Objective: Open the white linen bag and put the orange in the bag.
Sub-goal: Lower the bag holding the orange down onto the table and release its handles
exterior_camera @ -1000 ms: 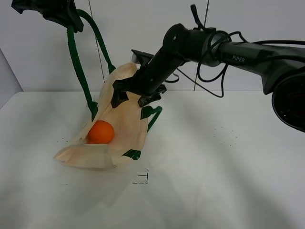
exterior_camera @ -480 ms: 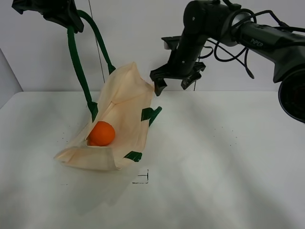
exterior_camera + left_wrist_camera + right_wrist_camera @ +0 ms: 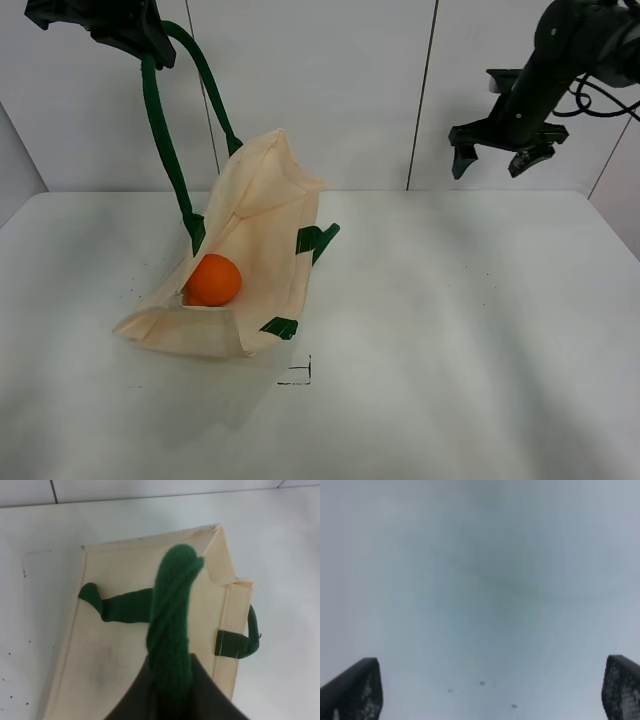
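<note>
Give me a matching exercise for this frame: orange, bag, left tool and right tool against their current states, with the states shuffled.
Things:
1. orange
2. bag
3. left tool
4. right tool

States:
A. open and empty, raised above the table
B. shut on a green handle, held high
C. lying inside the open bag
D. resting on the table, one side lifted

Pairs: 1-C; 2-D; 3-B; 4-A
</note>
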You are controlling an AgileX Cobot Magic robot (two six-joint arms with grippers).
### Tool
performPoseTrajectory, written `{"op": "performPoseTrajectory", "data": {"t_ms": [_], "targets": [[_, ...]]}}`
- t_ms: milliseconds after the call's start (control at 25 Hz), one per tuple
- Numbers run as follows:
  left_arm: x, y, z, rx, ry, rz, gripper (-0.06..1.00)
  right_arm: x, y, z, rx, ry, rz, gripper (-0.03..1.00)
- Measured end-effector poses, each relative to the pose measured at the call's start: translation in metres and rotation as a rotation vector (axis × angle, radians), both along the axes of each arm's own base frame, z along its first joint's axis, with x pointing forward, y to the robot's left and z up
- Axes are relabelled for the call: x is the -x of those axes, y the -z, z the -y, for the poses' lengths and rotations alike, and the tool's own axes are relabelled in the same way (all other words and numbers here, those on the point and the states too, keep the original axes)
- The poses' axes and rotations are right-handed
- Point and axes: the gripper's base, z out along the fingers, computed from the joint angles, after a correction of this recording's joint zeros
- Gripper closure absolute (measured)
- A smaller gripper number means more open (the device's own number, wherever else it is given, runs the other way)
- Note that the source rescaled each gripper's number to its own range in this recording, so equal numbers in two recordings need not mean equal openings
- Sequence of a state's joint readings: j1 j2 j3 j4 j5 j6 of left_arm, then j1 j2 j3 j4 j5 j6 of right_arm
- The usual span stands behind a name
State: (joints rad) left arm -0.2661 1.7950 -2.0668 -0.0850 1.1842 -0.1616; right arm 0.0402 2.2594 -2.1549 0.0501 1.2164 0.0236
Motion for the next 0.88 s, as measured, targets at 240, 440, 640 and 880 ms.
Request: {"op": "performPoseTrajectory", "data": {"t_ms": [240, 440, 640, 880], "targets": [[0.000, 0.000, 0.000, 0.000, 0.000, 0.000, 0.94, 0.001, -0.002, -0.002, -0.014, -0.004, 0.002, -0.03], [0.000, 0.000, 0.000, 0.000, 0.000, 0.000, 0.94, 0.023, -0.012, -0.006, -0.006, -0.046, -0.026, -0.03], [0.000, 0.000, 0.000, 0.000, 0.000, 0.000, 0.94, 0.078, -0.032, -0.004, 0.003, -0.068, -0.080, -0.03], [0.000, 0.000, 0.000, -0.001, 0.001, 0.000, 0.94, 0.173, -0.054, 0.001, 0.005, -0.073, -0.118, -0.03]]}}
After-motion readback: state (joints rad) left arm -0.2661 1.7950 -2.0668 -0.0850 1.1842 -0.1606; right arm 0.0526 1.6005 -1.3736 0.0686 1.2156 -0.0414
